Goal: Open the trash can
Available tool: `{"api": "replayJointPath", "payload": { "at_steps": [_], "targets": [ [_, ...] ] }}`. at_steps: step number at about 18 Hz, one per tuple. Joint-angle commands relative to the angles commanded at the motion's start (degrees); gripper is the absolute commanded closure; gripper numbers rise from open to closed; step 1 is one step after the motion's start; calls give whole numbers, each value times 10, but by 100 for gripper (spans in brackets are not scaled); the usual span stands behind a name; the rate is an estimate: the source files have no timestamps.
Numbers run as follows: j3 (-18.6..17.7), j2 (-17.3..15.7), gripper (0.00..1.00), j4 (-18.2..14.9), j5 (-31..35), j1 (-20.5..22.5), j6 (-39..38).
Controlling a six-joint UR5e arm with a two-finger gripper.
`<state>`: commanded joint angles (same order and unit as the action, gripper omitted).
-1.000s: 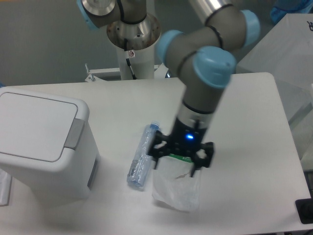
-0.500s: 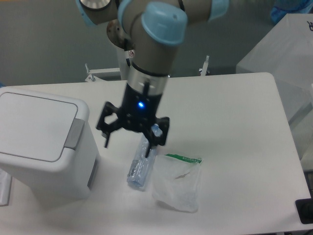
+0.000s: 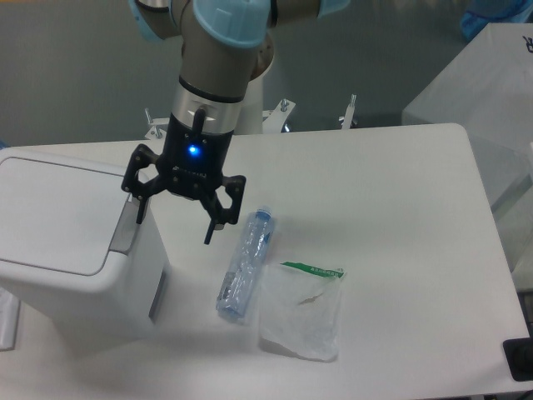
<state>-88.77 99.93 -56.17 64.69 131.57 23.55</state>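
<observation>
While the lid is down, the gripper (image 3: 176, 221) hangs spread wide beside the trash can (image 3: 71, 242).
A finger may miss the grey tab (image 3: 127, 225) and slide off.

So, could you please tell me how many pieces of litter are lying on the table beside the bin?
2: a crushed plastic bottle lying right of the trash can, and a clear plastic bag just right of the bottle. Nothing else shows, though the bin could hide something.

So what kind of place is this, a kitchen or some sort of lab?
Most likely a robotics lab, not a kitchen: an arm with an open pincer works over a plain white table holding only test props, a trash can, a plastic bottle and a clear bag.
</observation>
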Motion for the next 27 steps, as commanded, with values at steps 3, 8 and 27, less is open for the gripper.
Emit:
{"api": "replayJointPath", "payload": {
  "at_steps": [3, 8, 27],
  "targets": [
    [-2, 4, 0, 4, 1, -7, 2],
    [-4, 4, 0, 4, 3, -7, 2],
    [25, 9, 0, 4, -1, 32, 6]
  ]
}}
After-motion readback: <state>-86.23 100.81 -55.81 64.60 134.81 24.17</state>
